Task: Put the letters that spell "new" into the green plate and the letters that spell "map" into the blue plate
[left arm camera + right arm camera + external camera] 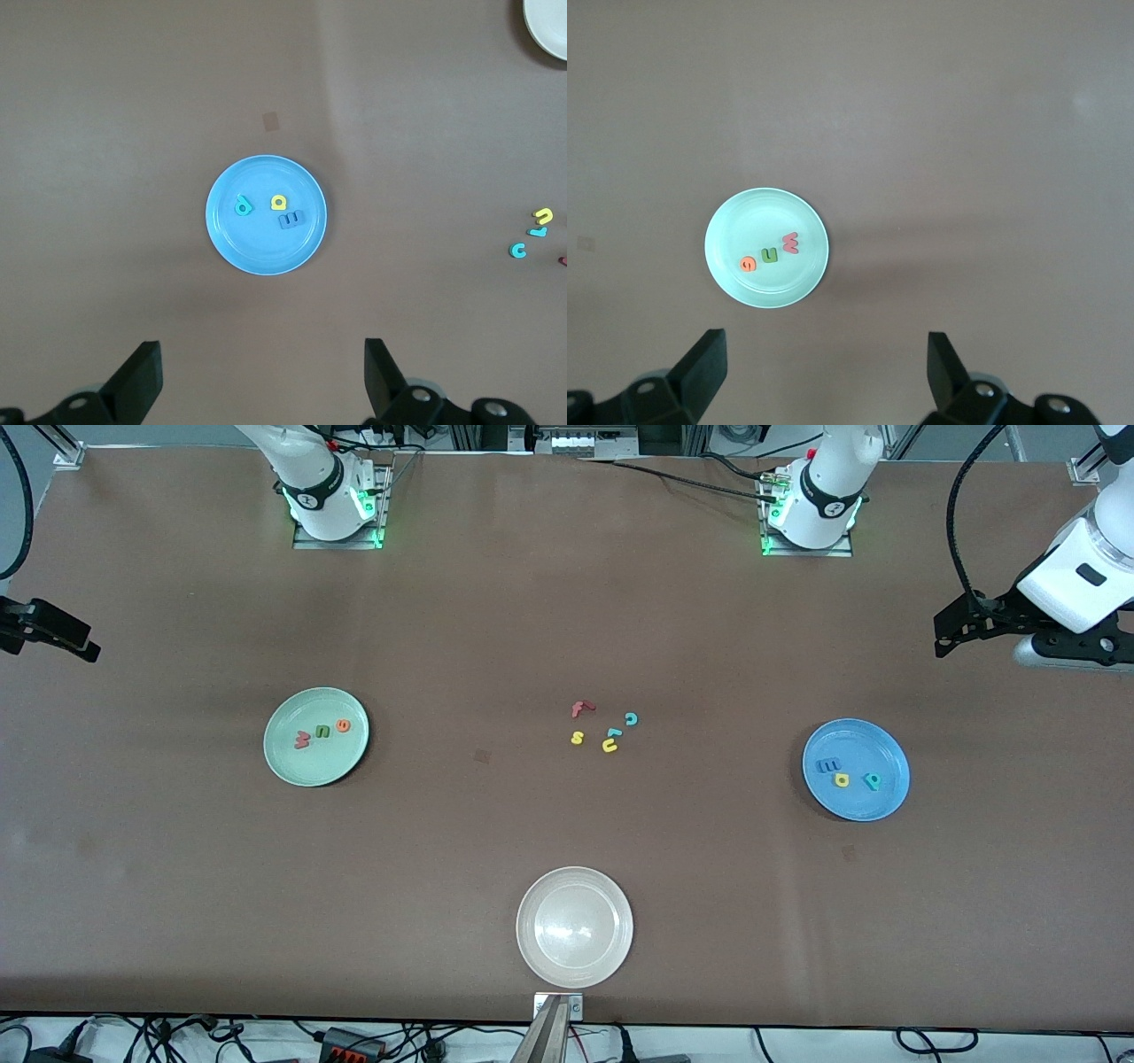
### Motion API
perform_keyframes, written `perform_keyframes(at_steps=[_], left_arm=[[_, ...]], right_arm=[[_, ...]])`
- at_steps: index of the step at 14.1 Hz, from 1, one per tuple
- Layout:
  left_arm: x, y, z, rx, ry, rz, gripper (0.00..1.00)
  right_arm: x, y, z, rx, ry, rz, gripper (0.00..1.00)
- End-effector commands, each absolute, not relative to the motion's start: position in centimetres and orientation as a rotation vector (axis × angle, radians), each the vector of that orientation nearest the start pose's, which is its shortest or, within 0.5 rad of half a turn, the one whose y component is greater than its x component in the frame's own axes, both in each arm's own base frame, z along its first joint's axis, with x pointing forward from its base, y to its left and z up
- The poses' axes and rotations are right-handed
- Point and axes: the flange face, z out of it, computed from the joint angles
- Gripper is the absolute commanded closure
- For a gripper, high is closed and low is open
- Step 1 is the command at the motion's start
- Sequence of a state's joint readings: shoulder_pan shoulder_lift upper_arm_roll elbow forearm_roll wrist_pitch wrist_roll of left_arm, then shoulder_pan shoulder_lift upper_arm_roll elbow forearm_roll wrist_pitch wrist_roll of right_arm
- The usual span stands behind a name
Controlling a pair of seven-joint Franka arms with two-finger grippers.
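The green plate (301,771) (762,212) lies toward the right arm's end of the table. In it lie a dull-red "w" (302,740) (791,242), a green "n" (324,732) (770,257) and an orange "e" (343,725) (749,264). The blue plate (859,802) (257,252) lies toward the left arm's end and holds a blue "m" (828,765) (291,220), a yellow "a" (842,779) (278,202) and a teal "p" (873,781) (243,206). My left gripper (943,636) (263,372) hangs open and empty high over the table near the blue plate. My right gripper (84,642) (827,367) hangs open and empty near the green plate.
A whitish-beige plate (574,965) sits empty near the front edge. Mid-table lie loose letters: a red "f" (580,708), a teal "c" (631,718) (518,251), a yellow "s" (577,737), a yellow "u" (609,746) and one more teal letter (613,732).
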State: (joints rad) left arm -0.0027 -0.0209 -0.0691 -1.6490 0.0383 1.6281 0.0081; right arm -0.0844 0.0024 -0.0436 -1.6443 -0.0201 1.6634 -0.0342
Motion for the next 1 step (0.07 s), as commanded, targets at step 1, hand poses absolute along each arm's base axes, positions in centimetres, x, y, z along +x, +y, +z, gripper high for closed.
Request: perform_keyframes(at_steps=[1], left_arm=[[54.82,-3.68,61.28,-3.114,0.142,-0.001,0.00]], right_arm=[[55.04,-7.21,59.72,-3.170,0.156,-0.021,0.00]])
